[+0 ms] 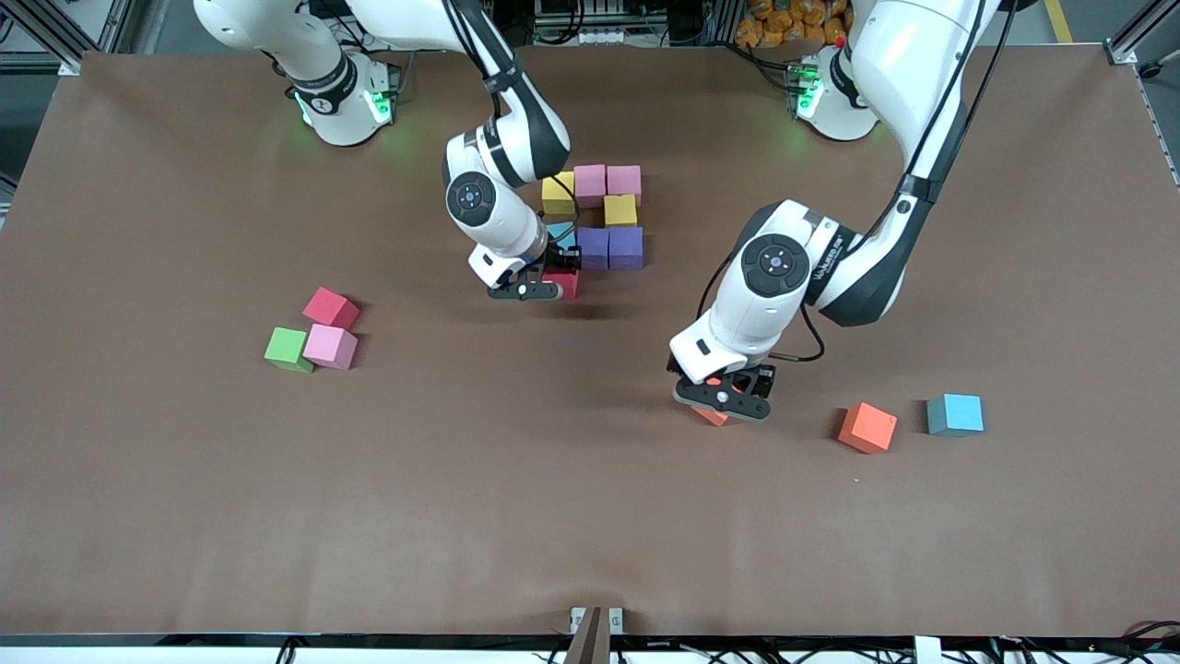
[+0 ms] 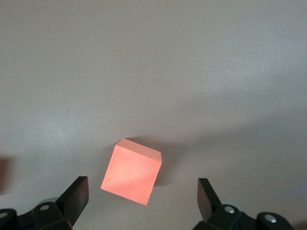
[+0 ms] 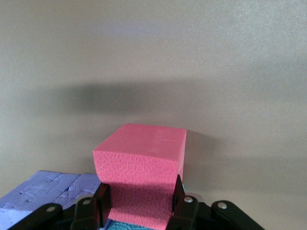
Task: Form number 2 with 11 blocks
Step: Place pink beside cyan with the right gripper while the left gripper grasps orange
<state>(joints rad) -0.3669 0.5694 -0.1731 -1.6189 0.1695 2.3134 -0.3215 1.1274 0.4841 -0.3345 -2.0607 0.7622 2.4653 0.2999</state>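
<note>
No writing is reading clearly. The right gripper (image 3: 139, 208) is pinching a red block (image 3: 140, 165) beside the purple blocks (image 1: 610, 247). The left gripper (image 2: 143, 199) is hanging wide open over an orange block (image 2: 131, 171).

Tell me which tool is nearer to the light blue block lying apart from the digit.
Left. The left tool hangs open over an orange block, two blocks along from the light blue block. The right tool, shut on a red block, is at the digit.

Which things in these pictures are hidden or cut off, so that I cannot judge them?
- Front view: the red block is mostly covered by the right pincer shut on it.
- Front view: the light blue block in the digit hides under the right arm.
- Front view: the left pincer, open, covers most of an orange block.
- Right wrist view: the purple blocks are cut by the edge.
</note>
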